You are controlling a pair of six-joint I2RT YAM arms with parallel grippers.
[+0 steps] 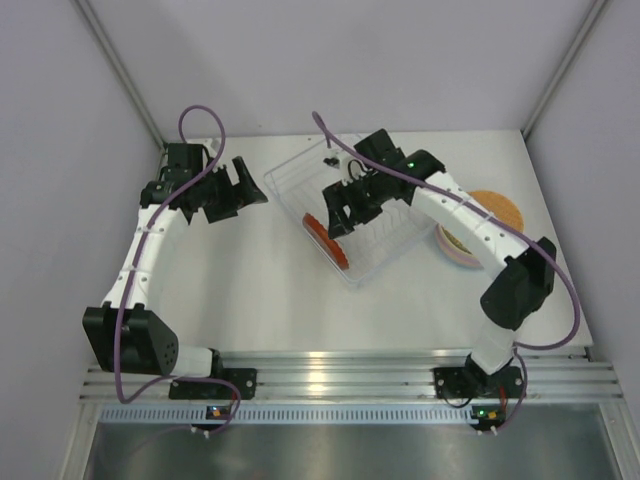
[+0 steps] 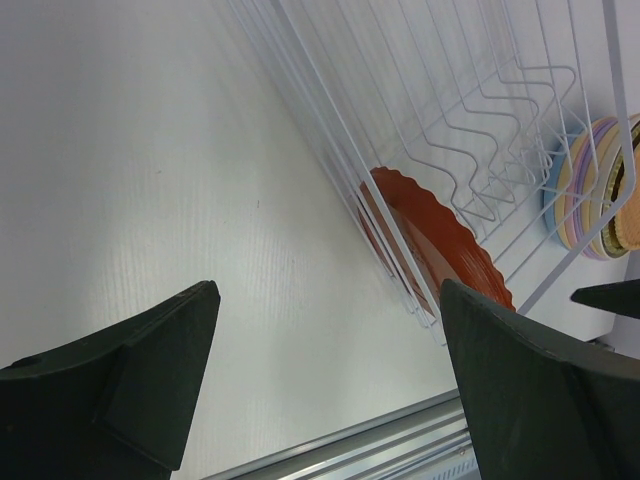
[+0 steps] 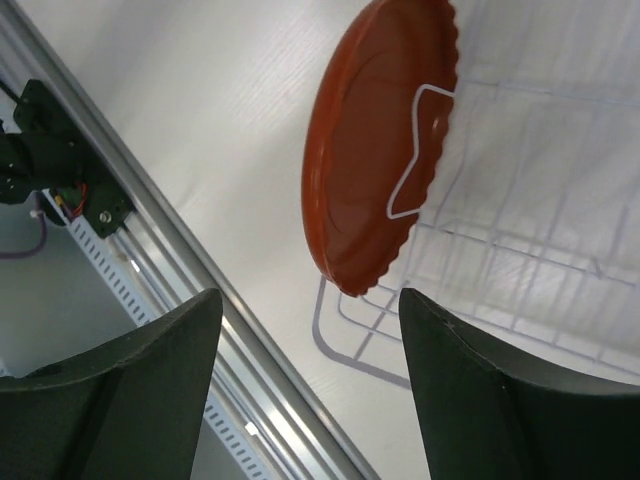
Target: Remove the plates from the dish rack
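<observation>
R gripper (image 3: 305,312) hangs over the red plate (image 3: 360,150), fingers spread, holding nothing. That plate stands on edge at the dish rack (image 1: 300,178) near end, w/ stacked plates (image 1: 458,246) on the table (image 1: 250,285) to its right. Next, prob: drop fingers astride its rim, close, lift; L gripper (image 1: 246,190) open too, beside rack.

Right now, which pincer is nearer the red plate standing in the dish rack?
Right. The right pincer hangs over the dish rack, open, just beside the red plate. The left pincer, also open, is off the rack's left side, farther away.
</observation>
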